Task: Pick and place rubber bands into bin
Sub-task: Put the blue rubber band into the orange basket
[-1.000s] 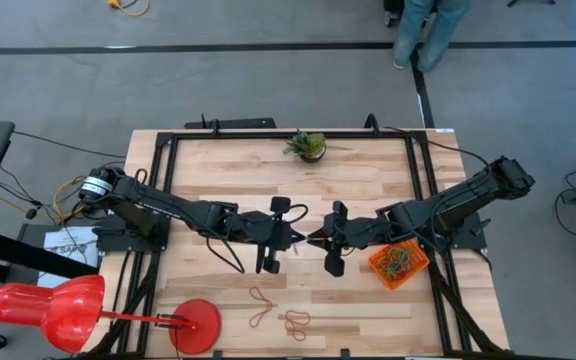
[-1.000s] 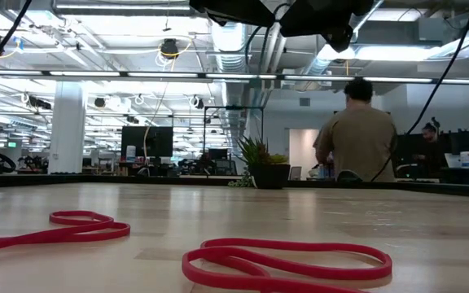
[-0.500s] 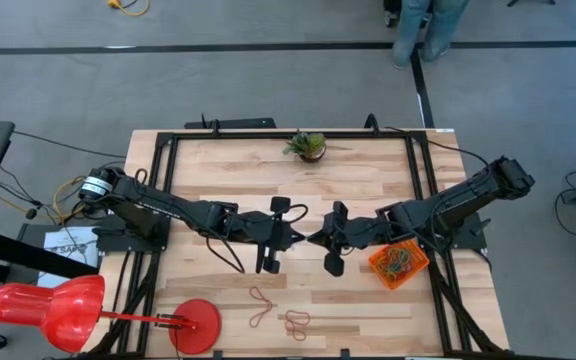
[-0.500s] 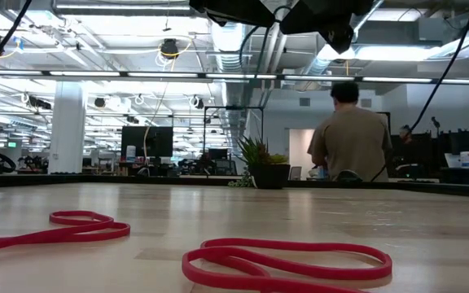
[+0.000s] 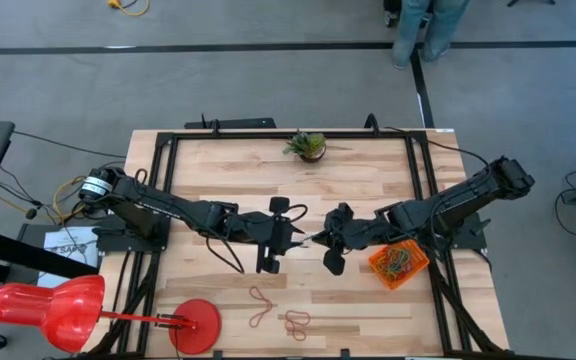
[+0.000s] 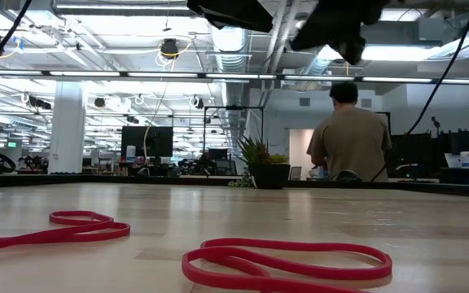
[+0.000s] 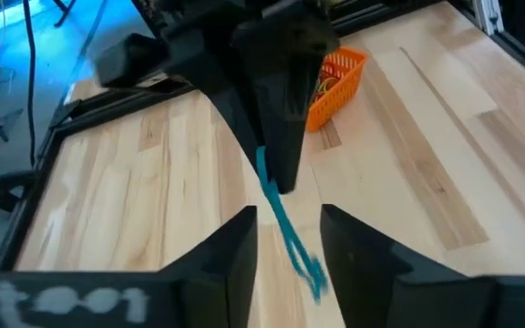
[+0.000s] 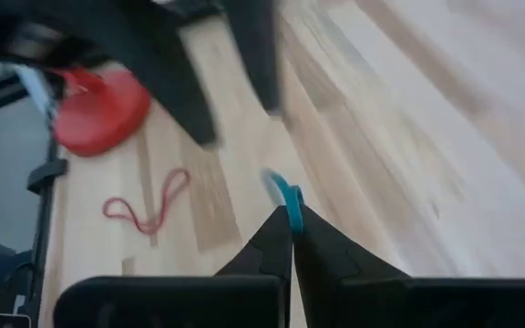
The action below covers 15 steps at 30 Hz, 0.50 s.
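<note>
We see the right gripper (image 8: 292, 239) with jaws clamped on a thin blue rubber band (image 7: 285, 228) mid-bench; the left gripper (image 7: 285, 239) has jaws apart around it. The orange translucent plastic bin (image 5: 399, 263) sits just beside the right arm; 2 red rubber bands (image 5: 280, 312) lie nearer us.

my table (image 5: 218, 165) is pale wood planks inside a black frame. on it sit the orange bin (image 5: 399, 263) near my right side (rubber bands heaped inside), a small potted plant (image 5: 308, 146) at the far edge, a round red disc (image 5: 196, 325), and two loose red rubber bands (image 5: 262, 304) near the front edge.
</note>
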Available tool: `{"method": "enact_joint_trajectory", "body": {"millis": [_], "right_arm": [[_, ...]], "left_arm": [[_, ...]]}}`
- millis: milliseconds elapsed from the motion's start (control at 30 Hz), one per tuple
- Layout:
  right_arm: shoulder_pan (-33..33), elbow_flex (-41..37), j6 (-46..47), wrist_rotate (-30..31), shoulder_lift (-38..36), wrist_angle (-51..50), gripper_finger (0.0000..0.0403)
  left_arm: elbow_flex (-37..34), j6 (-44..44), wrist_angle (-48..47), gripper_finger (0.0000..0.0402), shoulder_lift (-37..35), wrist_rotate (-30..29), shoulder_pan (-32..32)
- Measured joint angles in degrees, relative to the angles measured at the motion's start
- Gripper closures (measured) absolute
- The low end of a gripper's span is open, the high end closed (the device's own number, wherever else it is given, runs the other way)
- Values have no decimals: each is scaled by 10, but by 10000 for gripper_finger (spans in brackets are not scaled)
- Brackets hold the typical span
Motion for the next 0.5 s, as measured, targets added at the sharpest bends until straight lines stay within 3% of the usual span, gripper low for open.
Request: {"method": "enact_joint_trajectory", "body": {"millis": [500], "right_arm": [[79, 0, 317, -22, -20, -247, 403]], "left_arm": [[0, -79, -96, 276, 0, -10, 0]]}}
